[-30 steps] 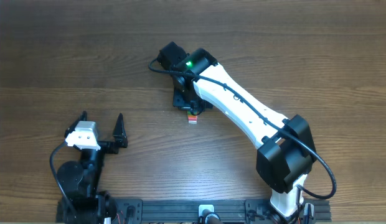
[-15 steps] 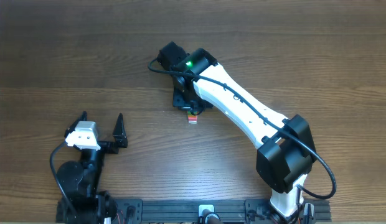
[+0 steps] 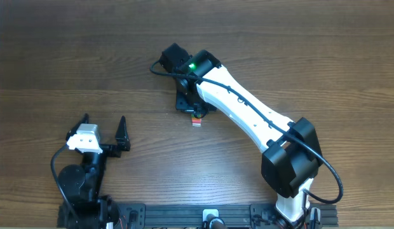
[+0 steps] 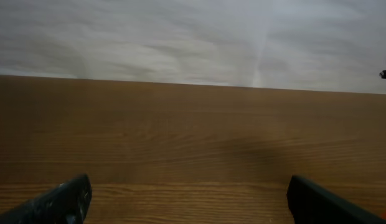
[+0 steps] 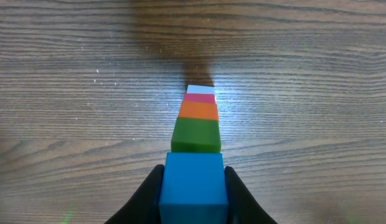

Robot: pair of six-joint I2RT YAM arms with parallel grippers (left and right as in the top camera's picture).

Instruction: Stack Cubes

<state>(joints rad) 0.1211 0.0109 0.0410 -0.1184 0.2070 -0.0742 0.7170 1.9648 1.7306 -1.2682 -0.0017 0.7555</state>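
A stack of cubes stands on the wooden table point(image 5: 68, 74): white point(image 5: 201, 89) at the base, then pink point(image 5: 199, 98), orange point(image 5: 198, 110) and green point(image 5: 196, 134), with a blue cube point(image 5: 193, 180) on top. My right gripper point(image 5: 193, 190) is directly over the stack, and its fingers press both sides of the blue cube. From the top view the right gripper point(image 3: 192, 103) sits mid-table, with the stack point(image 3: 197, 121) peeking out below it. My left gripper point(image 3: 103, 121) stays open near its base at the left, holding nothing.
Bare wood surrounds the stack on all sides. In the left wrist view the open left gripper point(image 4: 190, 199) faces flat tabletop point(image 4: 180, 137) running to the far edge. The right arm point(image 3: 248, 114) crosses diagonally from the bottom right.
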